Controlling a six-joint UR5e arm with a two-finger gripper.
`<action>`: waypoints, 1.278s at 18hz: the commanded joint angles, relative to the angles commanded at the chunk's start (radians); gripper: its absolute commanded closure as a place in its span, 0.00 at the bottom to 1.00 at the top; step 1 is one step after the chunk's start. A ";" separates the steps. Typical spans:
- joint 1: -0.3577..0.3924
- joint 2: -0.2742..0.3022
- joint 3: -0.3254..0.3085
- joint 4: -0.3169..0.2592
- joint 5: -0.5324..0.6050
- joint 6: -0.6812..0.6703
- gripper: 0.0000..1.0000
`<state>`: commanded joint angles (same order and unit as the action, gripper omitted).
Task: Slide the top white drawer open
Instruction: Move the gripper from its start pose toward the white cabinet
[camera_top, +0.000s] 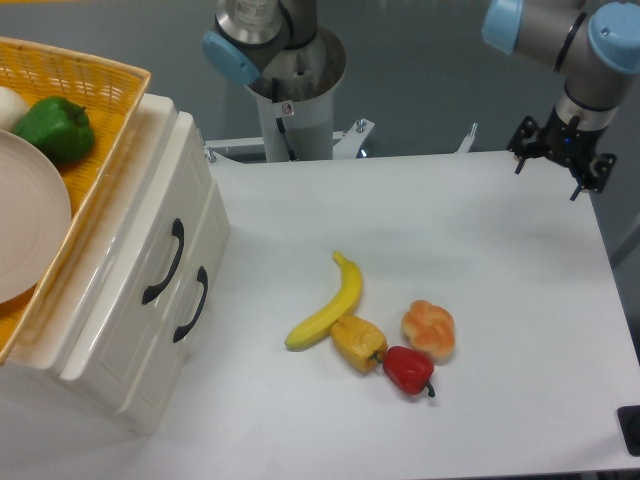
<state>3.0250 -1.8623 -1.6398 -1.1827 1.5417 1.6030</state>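
Distance is what the coming move turns on: the gripper (560, 160) hangs at the far right edge of the tabletop (500, 260), while the top white drawer (150, 255) sits shut in the cream cabinet (120, 330) at the left, well apart from it across the whole width of the surface. The fingers (521, 160) point downward, spread open, with nothing between them. From them the drawer lies to the left and nearer the camera, and its black handle (165, 262) runs as a curved bar along the drawer front, so I judge the fingers would need to turn to close across that bar, then pull away from the cabinet face, toward the open tabletop. The lower drawer (180, 320) with its own black handle lies just beside the top one — easy to confuse. Between gripper and drawer lie a banana (328, 305), a yellow pepper (359, 342), a red pepper (408, 370) and a bread roll (429, 330), clustered mid-table; a path toward the handle passes near them. A yellow basket (100, 80) holding a green pepper (55, 128) and a plate (30, 230) rests on top of the cabinet.
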 joint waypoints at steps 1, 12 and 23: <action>-0.002 0.000 0.000 0.000 0.005 0.000 0.00; -0.035 0.034 -0.046 -0.018 -0.006 -0.123 0.00; -0.339 0.048 -0.049 -0.061 -0.003 -0.561 0.00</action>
<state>2.6863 -1.8147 -1.6889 -1.2441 1.5386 1.0417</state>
